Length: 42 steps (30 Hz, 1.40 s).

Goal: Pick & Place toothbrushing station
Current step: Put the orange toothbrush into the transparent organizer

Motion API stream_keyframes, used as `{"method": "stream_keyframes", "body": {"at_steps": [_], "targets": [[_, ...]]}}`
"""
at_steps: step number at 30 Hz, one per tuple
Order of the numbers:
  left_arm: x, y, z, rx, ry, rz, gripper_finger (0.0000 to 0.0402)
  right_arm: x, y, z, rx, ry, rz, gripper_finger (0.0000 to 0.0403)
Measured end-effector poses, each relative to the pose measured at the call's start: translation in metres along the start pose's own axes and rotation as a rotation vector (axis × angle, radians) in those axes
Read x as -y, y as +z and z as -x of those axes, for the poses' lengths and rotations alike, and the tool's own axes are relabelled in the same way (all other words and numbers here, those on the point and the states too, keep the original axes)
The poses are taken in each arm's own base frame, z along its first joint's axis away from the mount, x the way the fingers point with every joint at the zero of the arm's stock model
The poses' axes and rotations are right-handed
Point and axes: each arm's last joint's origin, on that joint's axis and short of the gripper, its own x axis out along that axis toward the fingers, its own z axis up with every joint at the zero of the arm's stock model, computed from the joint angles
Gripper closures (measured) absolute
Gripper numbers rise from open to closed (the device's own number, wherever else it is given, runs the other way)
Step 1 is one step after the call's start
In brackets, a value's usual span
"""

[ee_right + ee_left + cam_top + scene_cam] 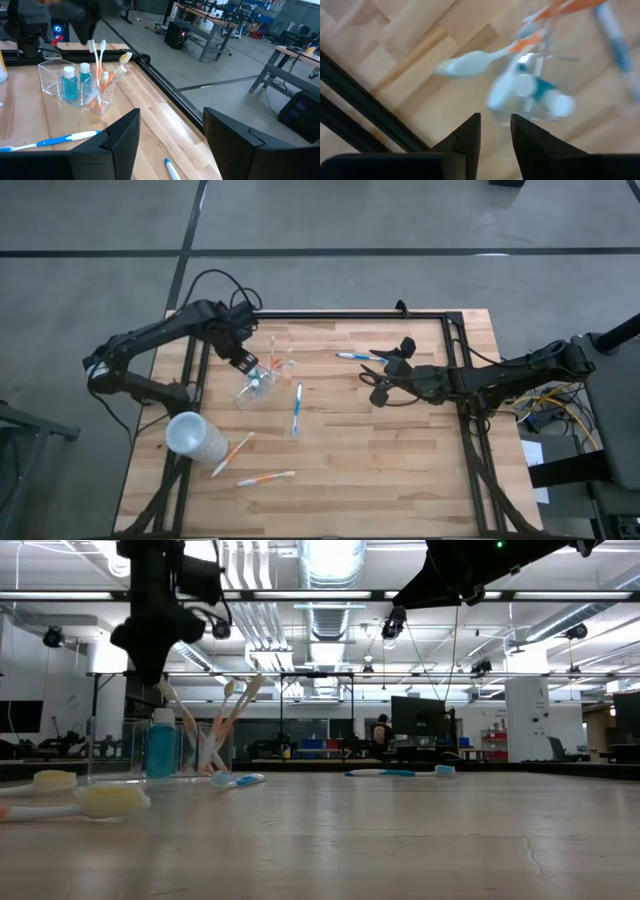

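Toothbrushes point(100, 70) and blue tube point(70, 82) stand in clear rectangular holder point(55, 75); left gripper point(243, 363) above, jaws narrow, empty; right gripper point(385, 375) jaws wide; frosted cup point(195, 437) nearby.

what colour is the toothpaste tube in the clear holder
Blue with a white cap, clearest in the right wrist view.

Two dark jointed arms point(160, 335) — black cables looped alongside — ending in matte black jaws.

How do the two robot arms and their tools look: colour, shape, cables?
Both arms are dark, nearly black, built of jointed segments. Black cables loop behind the left arm; the right arm ends near coloured wires at the table's side. The left tool has two slim, tapered black fingers; the right tool has broad, flat black fingers.
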Motion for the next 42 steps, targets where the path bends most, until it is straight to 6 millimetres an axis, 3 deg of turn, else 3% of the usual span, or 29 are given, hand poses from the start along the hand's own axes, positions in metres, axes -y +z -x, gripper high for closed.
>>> {"method": "stream_keyframes", "body": {"at_steps": [9, 13, 18, 22, 28, 36, 42], "targets": [[0.047, -0.030, 0.050, 0.100, -0.140, 0.062, 0.0291, 0.000, 0.000, 0.000, 0.000, 0.000, 0.000, 0.0193], [0.074, -0.050, 0.057, 0.150, -0.125, 0.063, 0.0291, 0.000, 0.000, 0.000, 0.000, 0.000, 0.000, 0.0193], [0.113, -0.081, 0.037, 0.113, -0.119, 0.056, 0.0291, 0.000, 0.000, 0.000, 0.000, 0.000, 0.000, 0.0193], [0.133, -0.097, 0.020, 0.060, -0.065, 0.058, 0.0291, 0.000, 0.000, 0.000, 0.000, 0.000, 0.000, 0.0193], [0.152, -0.099, -0.003, -0.018, -0.041, 0.038, 0.0291, 0.000, 0.000, 0.000, 0.000, 0.000, 0.000, 0.0193], [0.174, -0.098, -0.045, -0.266, -0.053, -0.039, 0.0291, 0.000, 0.000, 0.000, 0.000, 0.000, 0.000, 0.0193], [0.182, -0.095, -0.061, -0.303, -0.034, -0.056, 0.0275, 0.000, 0.000, 0.000, 0.000, 0.000, 0.000, 0.0193]]}}
